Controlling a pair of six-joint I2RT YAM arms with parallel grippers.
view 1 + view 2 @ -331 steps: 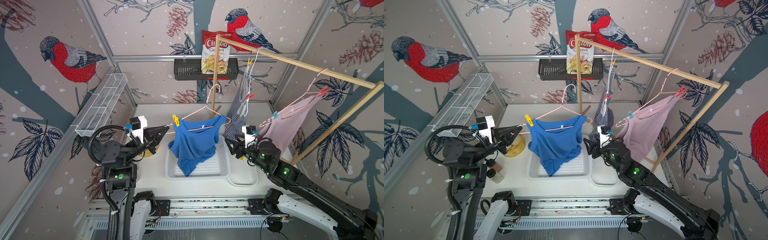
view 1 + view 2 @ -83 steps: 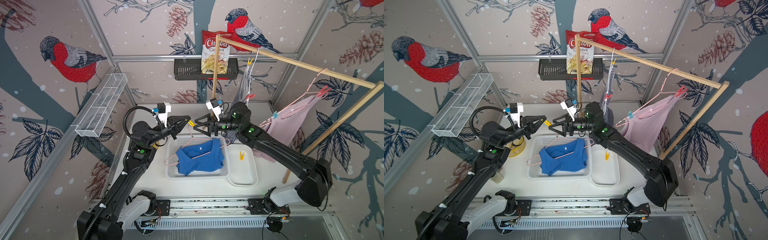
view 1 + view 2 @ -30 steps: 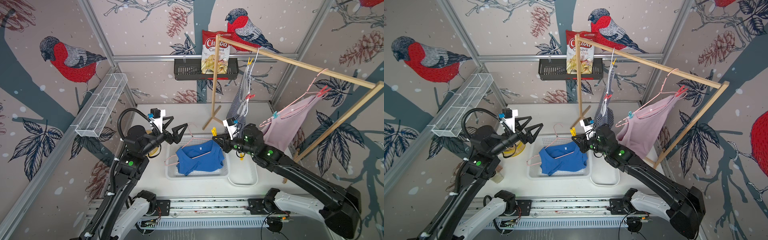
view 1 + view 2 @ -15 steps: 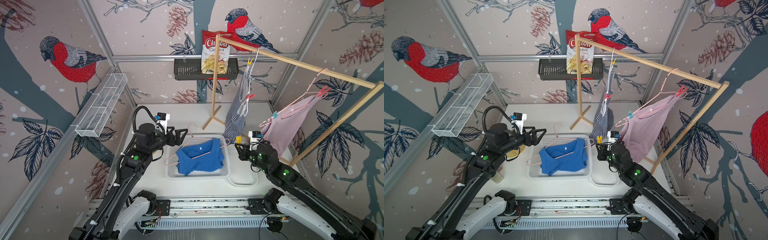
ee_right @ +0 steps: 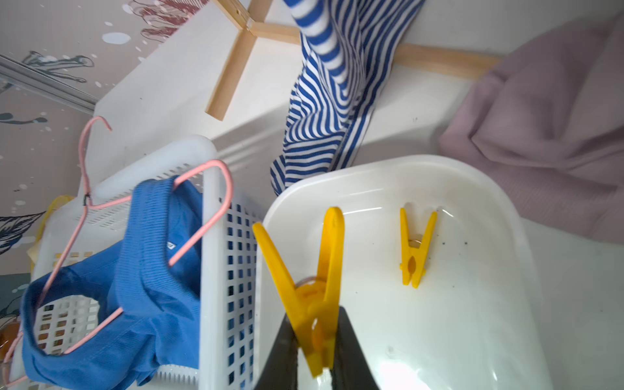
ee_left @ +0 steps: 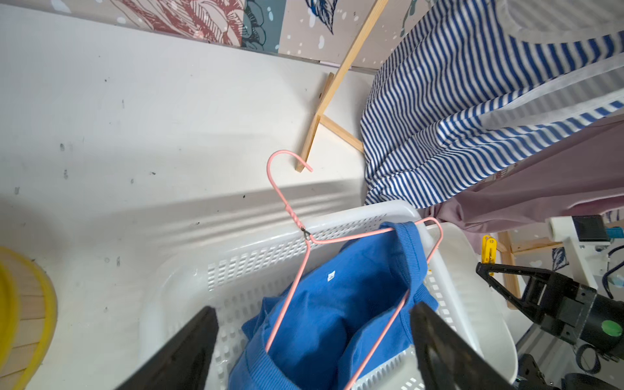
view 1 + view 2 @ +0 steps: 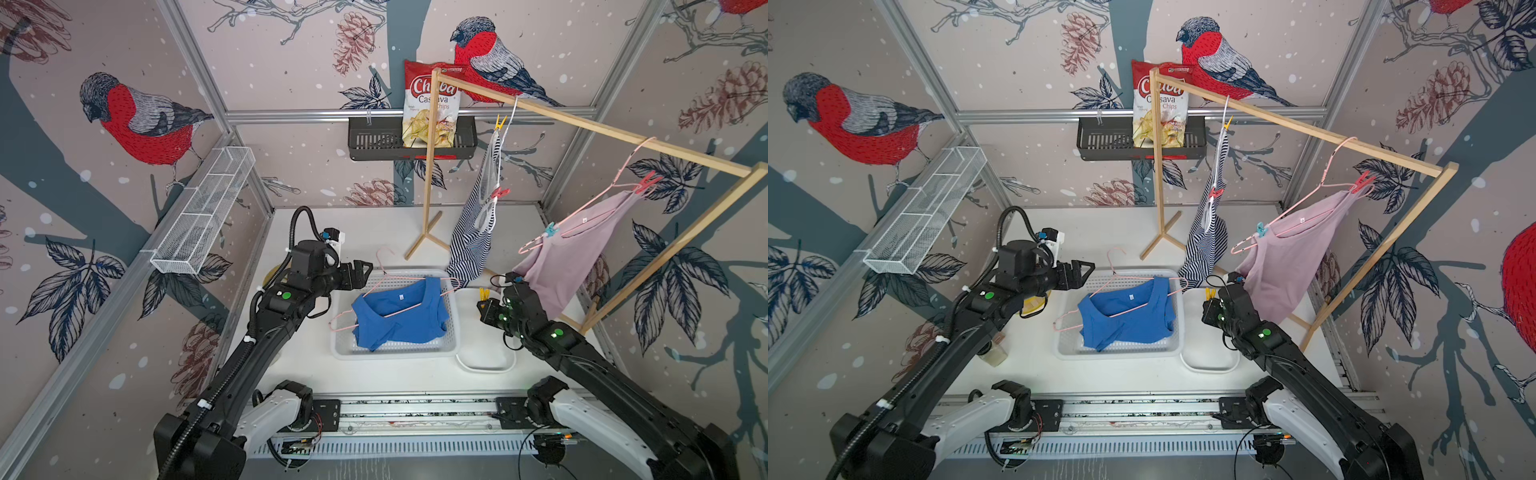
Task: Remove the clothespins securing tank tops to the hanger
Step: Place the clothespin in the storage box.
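Peg [image 5: 314, 304]: yellow plastic, smooth, slight gloss.
Tray [image 5: 405, 160]: white plastic, glossy.
Basket [image 5: 211, 219]: white perforated plastic, matt.
Blue top [image 5: 152, 297]: ribbed knit cloth, matt.
Mauve top [image 5: 540, 135]: fine-ribbed cloth, matt.
Hanger [image 6: 293, 214]: pink coated wire, smooth.
Rack [image 7: 429, 166]: bare wood, matt.

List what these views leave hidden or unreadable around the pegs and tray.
- Loose yellow clothespin in the white tray: hidden behind the right arm in both top views; only the held yellow clothespin shows.
- Yellow round object: under the left arm in top views, cut by the left wrist view's edge.
- Upper clothespin on the striped top: too small in top views.
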